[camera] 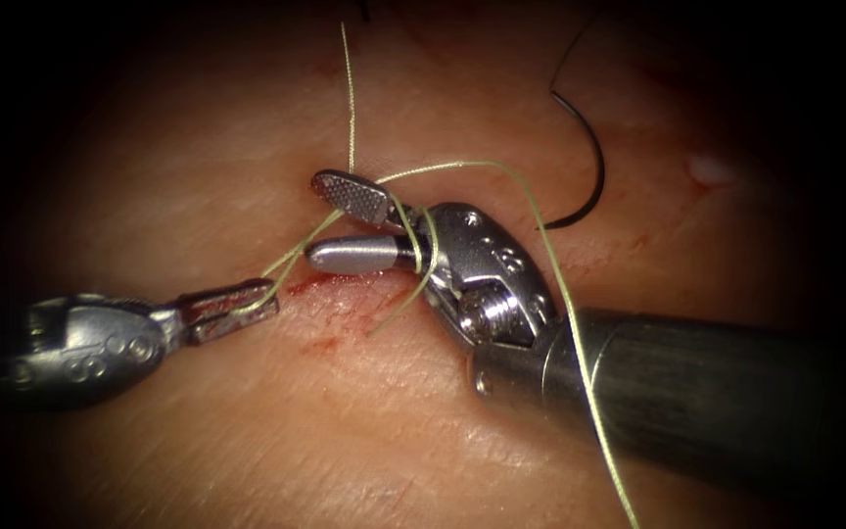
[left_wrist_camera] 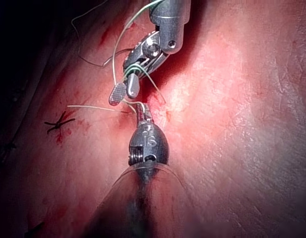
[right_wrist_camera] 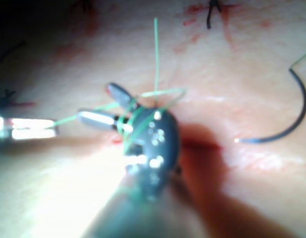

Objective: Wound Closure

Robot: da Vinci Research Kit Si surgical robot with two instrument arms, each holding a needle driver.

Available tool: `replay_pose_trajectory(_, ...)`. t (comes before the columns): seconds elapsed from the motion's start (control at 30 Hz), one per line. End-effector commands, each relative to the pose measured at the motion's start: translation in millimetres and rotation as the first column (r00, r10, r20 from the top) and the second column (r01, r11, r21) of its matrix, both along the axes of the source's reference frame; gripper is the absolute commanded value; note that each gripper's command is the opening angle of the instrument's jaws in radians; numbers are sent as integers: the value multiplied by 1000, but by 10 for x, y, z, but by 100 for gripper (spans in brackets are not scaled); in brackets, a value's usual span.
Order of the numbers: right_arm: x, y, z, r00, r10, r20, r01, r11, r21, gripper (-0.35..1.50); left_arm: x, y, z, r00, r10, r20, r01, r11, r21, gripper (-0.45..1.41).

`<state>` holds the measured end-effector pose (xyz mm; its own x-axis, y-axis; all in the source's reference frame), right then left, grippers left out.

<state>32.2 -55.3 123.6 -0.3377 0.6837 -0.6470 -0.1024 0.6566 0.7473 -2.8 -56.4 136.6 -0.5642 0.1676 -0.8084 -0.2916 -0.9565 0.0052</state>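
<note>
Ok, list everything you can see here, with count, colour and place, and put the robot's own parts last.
tissue: one, pale pink, beneath everything.
cut: one, reddish, between the two tools.
red fluid: smears, red, just below the cut.
needle: one, dark, curved, lying free on the tissue right of the cut, held by neither tool.
thread: one, yellow-green, wrapped around the right tool, running to the left tool.
old stitches: several, dark, on the tissue.
left tool: one, silver, jaws shut on the thread.
right tool: one, silver, jaws open, holding nothing.
</note>
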Motion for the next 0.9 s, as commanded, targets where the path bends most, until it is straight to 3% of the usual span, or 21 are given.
replay_pose_trajectory(0.03,5,2,7,1000,-3,-4,3,1000,2,118,-3,0,5,1000,-2,8,2,1000,-1,-45)
replay_pose_trajectory(0.5,-3,1,13,1000,15,3,-15,1000,9,118,-1,-15,-24,994,-69,85,68,998,18,-45)
replay_pose_trajectory(0.9,-2,-4,12,1000,-9,-8,9,1000,0,116,10,10,-40,952,-212,219,188,974,127,-45)
